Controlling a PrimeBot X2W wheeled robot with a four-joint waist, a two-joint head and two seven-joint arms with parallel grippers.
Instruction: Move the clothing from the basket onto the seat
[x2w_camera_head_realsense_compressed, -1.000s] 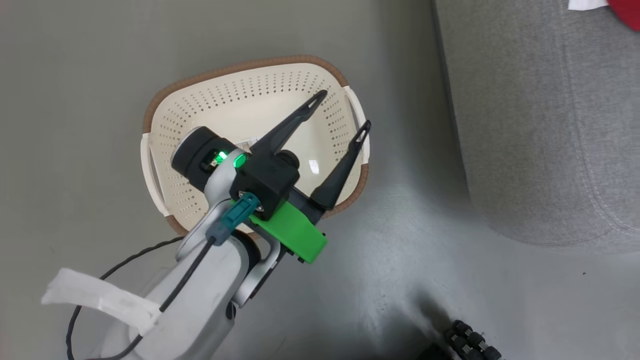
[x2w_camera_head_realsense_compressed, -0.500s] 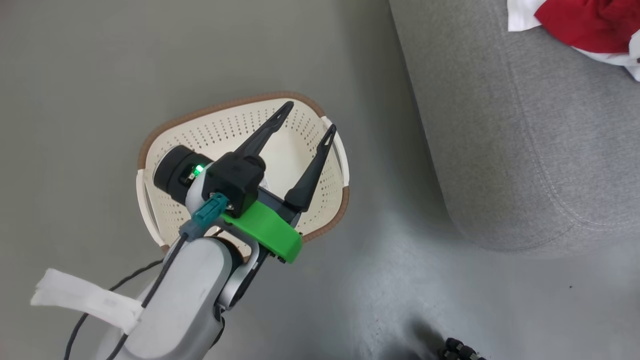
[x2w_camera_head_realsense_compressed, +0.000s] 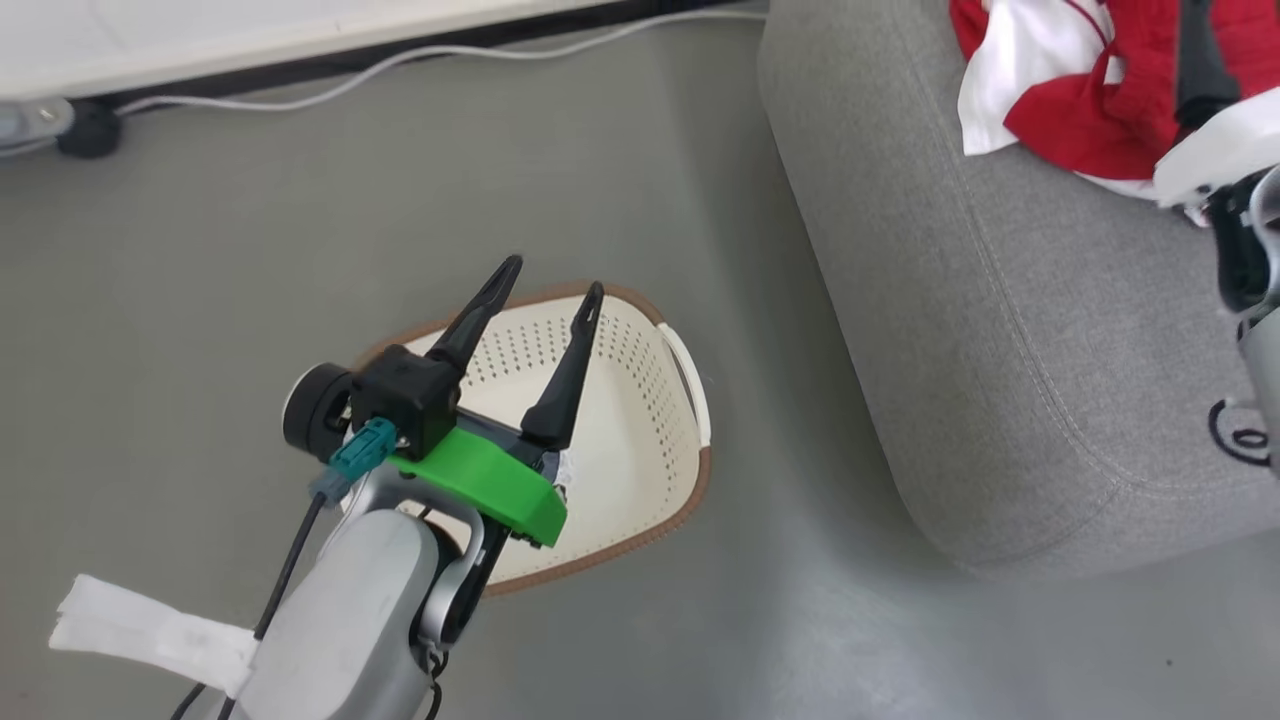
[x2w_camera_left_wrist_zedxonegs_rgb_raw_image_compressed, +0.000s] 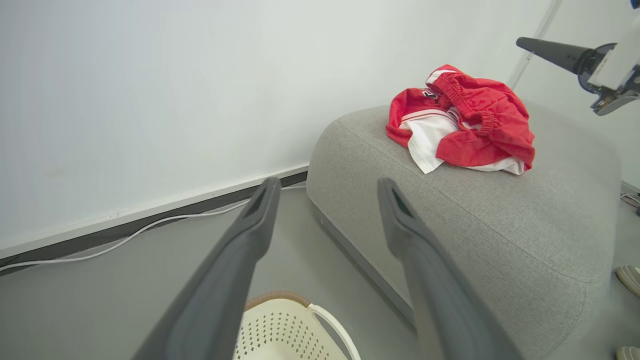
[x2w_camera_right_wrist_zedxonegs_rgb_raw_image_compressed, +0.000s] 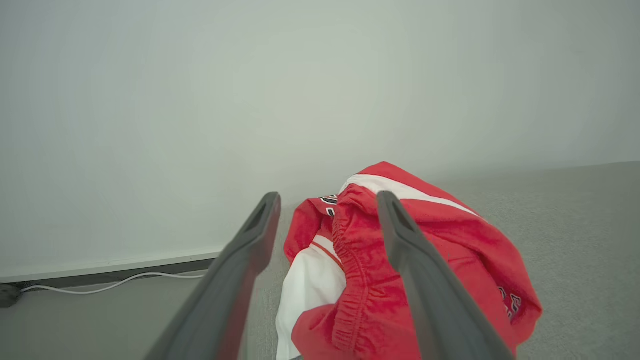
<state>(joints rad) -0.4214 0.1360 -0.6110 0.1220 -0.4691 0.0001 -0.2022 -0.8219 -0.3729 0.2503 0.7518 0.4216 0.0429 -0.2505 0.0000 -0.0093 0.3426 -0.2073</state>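
The red and white clothing (x2w_camera_head_realsense_compressed: 1080, 95) lies in a crumpled heap on the light-grey seat (x2w_camera_head_realsense_compressed: 960, 300), near its far end. My right gripper (x2w_camera_right_wrist_zedxonegs_rgb_raw_image_compressed: 328, 199) hovers open just over the heap; one dark finger (x2w_camera_head_realsense_compressed: 1197, 60) rises beside the cloth. The cream basket (x2w_camera_head_realsense_compressed: 655, 400) stands on the floor left of the seat, and its visible inside is bare. My left gripper (x2w_camera_head_realsense_compressed: 553, 278) is open above the basket, holding nothing. The left wrist view looks past the left gripper (x2w_camera_left_wrist_zedxonegs_rgb_raw_image_compressed: 327, 182) to the clothing (x2w_camera_left_wrist_zedxonegs_rgb_raw_image_compressed: 465, 125), the seat (x2w_camera_left_wrist_zedxonegs_rgb_raw_image_compressed: 500, 230) and the basket's rim (x2w_camera_left_wrist_zedxonegs_rgb_raw_image_compressed: 272, 299).
A white cable (x2w_camera_head_realsense_compressed: 400, 62) runs along the base of the wall, ending by a dark plug (x2w_camera_head_realsense_compressed: 88, 130). Grey floor surrounds the basket. A pale shoe (x2w_camera_left_wrist_zedxonegs_rgb_raw_image_compressed: 631, 278) shows at the seat's far side. A white tape tag (x2w_camera_head_realsense_compressed: 150, 630) hangs off my left forearm.
The head camera has swung, so the basket sits lower and more of the clothing and the right arm have come into the picture. My left gripper stays open over the basket.
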